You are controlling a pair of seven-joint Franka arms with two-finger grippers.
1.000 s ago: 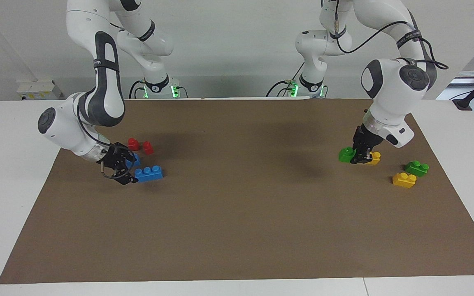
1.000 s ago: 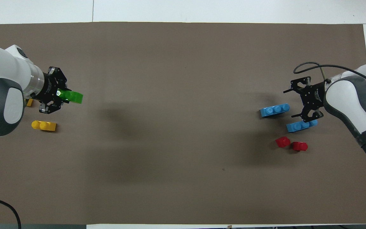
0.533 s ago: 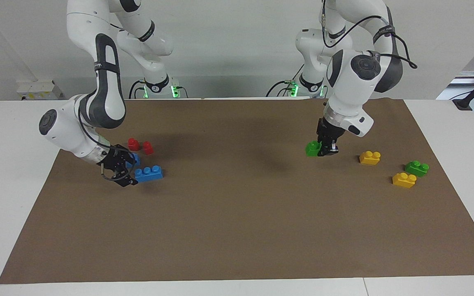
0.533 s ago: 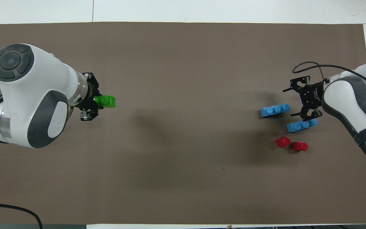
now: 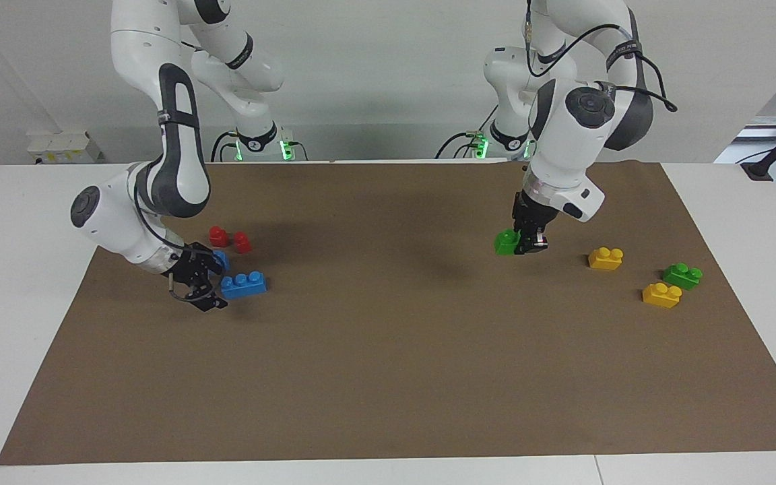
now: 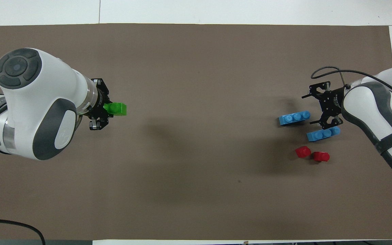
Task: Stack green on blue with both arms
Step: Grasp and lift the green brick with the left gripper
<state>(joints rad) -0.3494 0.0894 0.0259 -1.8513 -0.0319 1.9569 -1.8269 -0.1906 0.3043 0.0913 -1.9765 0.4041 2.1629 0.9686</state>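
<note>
Altogether there are eight bricks in sight: two green, two blue, two yellow, two red. None sits in any container — all but one lie bare on the brown mat (image 5: 388, 377) covering the white counter (image 5: 17, 269).

The left gripper (image 5: 529, 244) has its jaws pinching one green brick (image 5: 507, 242), held by one end in the air over bare mat, toward the left arm's end of the counter. The second green brick (image 5: 682, 275) lies on the mat at that same end, just beside a yellow brick (image 5: 661, 294) that is a little farther from the robots; the other yellow brick (image 5: 605, 258) lies near them, apart.

At the right arm's end, the right gripper (image 5: 201, 286) hangs low with its jaws spread, just beside the end of one blue brick (image 5: 244, 283) without closing on it. The other blue brick (image 6: 322, 134) lies nearer to the robots, partly hidden by the gripper in the facing view. The two red bricks (image 5: 230, 239) lie side by side, nearer the robots again.
</note>
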